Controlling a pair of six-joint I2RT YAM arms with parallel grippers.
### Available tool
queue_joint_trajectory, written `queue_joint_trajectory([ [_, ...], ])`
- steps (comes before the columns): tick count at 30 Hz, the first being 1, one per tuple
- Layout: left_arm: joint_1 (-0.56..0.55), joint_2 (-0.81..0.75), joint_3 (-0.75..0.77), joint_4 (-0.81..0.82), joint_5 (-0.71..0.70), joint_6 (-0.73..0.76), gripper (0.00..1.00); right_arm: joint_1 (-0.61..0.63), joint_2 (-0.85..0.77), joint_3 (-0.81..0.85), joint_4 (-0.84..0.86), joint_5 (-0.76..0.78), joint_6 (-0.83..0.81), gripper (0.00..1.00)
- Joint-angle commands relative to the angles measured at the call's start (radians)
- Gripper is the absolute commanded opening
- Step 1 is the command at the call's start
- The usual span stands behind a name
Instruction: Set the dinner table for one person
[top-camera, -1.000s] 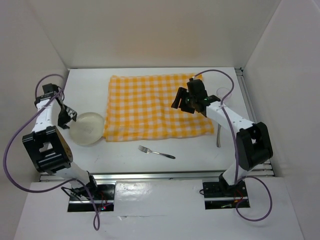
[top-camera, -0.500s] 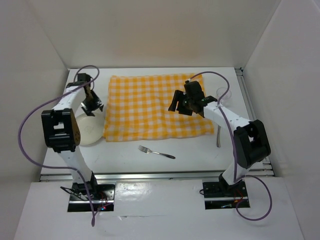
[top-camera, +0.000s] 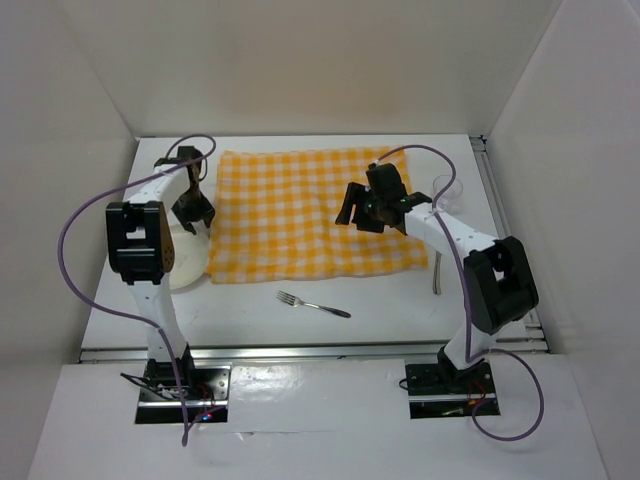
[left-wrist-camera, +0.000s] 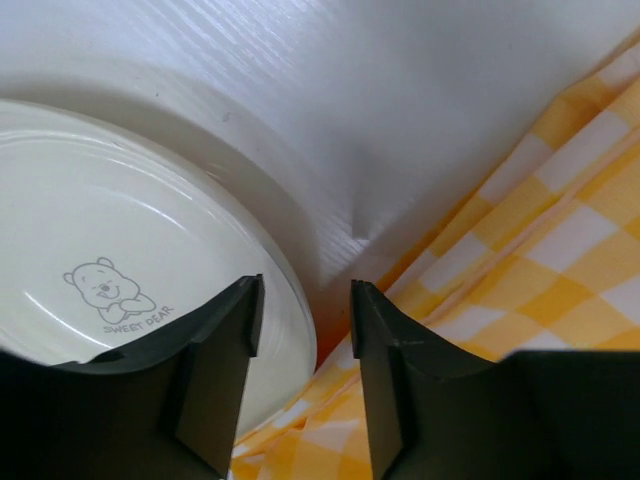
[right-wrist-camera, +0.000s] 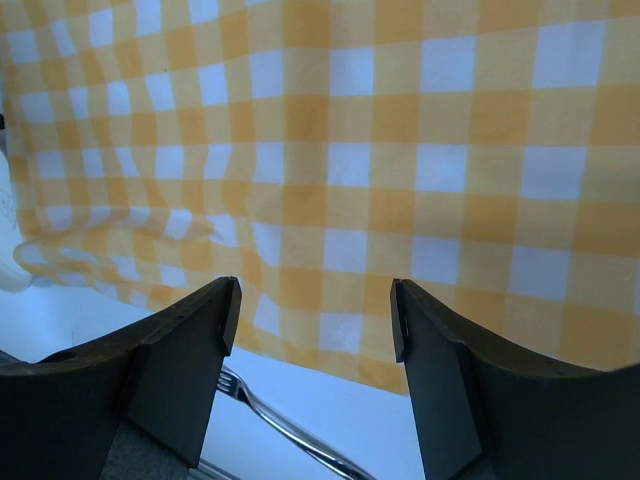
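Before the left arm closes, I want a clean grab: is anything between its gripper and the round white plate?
Nothing visible. The open left gripper hangs over the rim of the round white plate; the yellow-and-white checked cloth lies beside it, not between.

Under the left pincer (left-wrist-camera: 305, 292), with its matt black plastic fingers, the plate (left-wrist-camera: 120, 220) looks glossy and smooth, like glazed ceramic. The bench (left-wrist-camera: 400, 80) is white, finely grained and faintly shiny. Below the right pincer (right-wrist-camera: 315, 300), the cloth (right-wrist-camera: 350, 150) is matt woven fabric and the fork (top-camera: 318, 306) is polished metal.
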Motion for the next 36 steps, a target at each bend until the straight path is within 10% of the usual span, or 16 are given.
queue_joint_trajectory([
  [1, -0.005, 0.03, 0.041, -0.042, -0.064, -0.019, 0.55, 0.009, 0.02, 0.011, -0.001, -0.007, -0.026, 0.73],
  [10, 0.013, 0.043, 0.01, -0.007, -0.057, -0.019, 0.32, 0.009, 0.029, 0.04, -0.01, -0.007, -0.026, 0.73],
  [14, 0.043, 0.041, 0.062, -0.031, -0.07, 0.0, 0.0, 0.009, 0.029, 0.049, -0.019, -0.007, -0.026, 0.73],
  [22, 0.034, -0.059, 0.294, -0.116, -0.149, 0.147, 0.0, 0.009, 0.02, 0.059, -0.039, 0.002, -0.017, 0.73],
  [36, -0.525, 0.183, 0.725, -0.198, -0.048, 0.297, 0.0, -0.198, -0.317, -0.075, -0.099, 0.086, 0.037, 0.73],
])
